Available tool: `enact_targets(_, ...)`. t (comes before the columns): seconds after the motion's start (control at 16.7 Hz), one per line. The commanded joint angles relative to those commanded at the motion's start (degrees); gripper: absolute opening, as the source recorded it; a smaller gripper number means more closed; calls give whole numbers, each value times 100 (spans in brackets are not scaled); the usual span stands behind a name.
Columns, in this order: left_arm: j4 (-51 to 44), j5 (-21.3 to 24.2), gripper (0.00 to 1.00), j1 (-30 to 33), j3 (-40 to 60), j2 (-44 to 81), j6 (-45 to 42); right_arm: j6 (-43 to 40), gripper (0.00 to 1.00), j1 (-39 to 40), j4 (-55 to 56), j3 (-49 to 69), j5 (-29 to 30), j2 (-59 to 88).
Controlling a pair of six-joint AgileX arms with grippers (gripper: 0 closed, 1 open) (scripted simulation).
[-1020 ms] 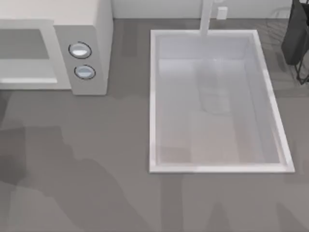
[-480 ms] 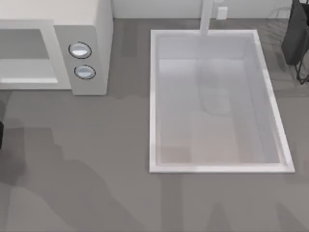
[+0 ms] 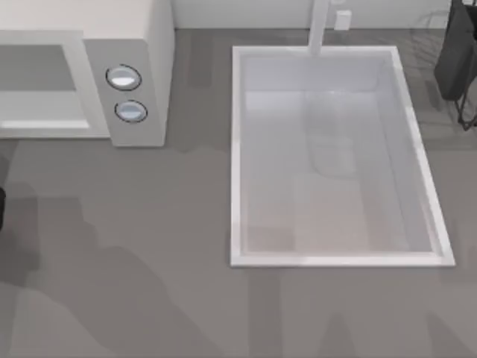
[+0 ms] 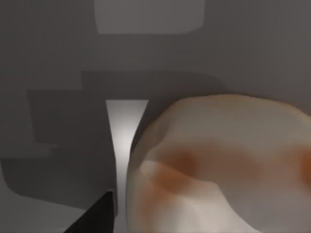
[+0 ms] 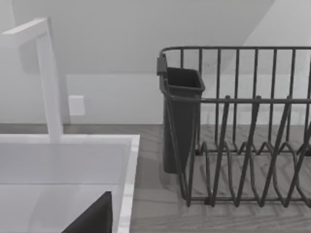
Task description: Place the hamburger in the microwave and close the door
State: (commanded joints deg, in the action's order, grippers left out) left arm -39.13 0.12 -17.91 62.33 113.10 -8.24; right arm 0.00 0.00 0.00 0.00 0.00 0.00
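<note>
— Where is the hamburger (image 4: 218, 165)?
— Right up against the left wrist camera, orange-brown and whitish, with a grey surface behind it. A dark part of the left claw (image 4: 99, 216) sits just beside it. I cannot place it on the tabletop (image 3: 149, 246) from above

— Is the left claw grasping it?
— I cannot tell whether it is clenched or released

— And the microwave (image 3: 141, 45)?
— At the far left corner of the tabletop. Its two round knobs (image 3: 124, 77) sit one above the other on the grey panel. To the left of the panel there is a pale frame around a grey area, and I cannot tell whether that is the door or the bare inside

— What about the right side?
— A white sink (image 3: 237, 149) is set into the tabletop, well apart from the microwave, with a white faucet (image 3: 319, 26) at its far rim. The right claw (image 5: 95, 216) is out of sight from above, and I cannot tell its state either. Its wrist camera looks at a dark wire dish rack (image 5: 243, 145) with a dark cup (image 5: 181, 116) hung on its end, just beside the sink
</note>
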Motion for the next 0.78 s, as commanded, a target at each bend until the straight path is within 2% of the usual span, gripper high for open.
enact_targets(0.36,0,0,2,0,0,0,0,0,100,0,0,0,0,0)
enact_targets(0.78,0,0,0,0,0,0,0,0,100,0,0,0,0,0)
